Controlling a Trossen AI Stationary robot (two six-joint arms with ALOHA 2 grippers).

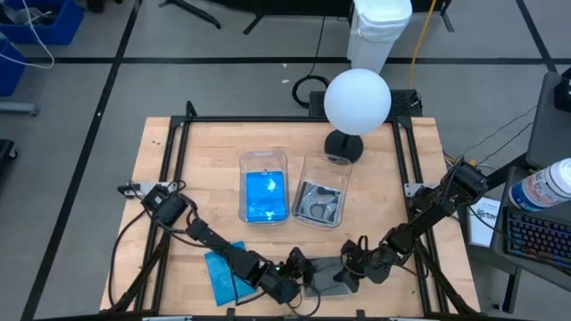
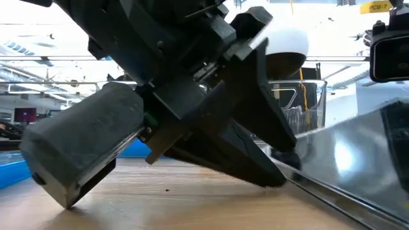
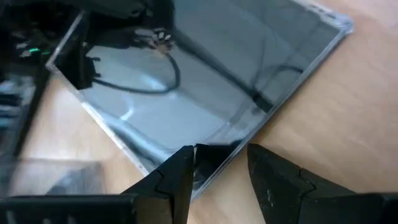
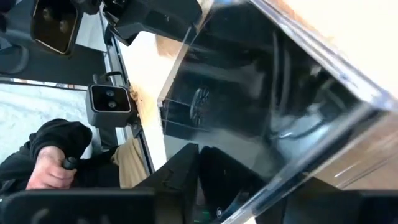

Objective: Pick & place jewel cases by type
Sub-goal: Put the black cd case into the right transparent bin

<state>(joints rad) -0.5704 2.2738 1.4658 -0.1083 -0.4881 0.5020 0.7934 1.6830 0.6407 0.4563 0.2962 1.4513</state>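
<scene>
Blue cases (image 1: 265, 196) fill the left tub (image 1: 264, 159), dark ones (image 1: 319, 203) the right tub (image 1: 326, 165); remaining: blue case (image 1: 221, 270) on table and dark case (image 1: 326, 275) at front edge, pinched by left gripper (image 3: 219, 180), right gripper (image 1: 351, 272) closing on it.

Two dark jointed arms, black cables trailing, left claw (image 3: 221, 177) with chunky matte-black fingers

Yellow sign (image 2: 377, 7) partly legible: "PCB-…"
</scene>
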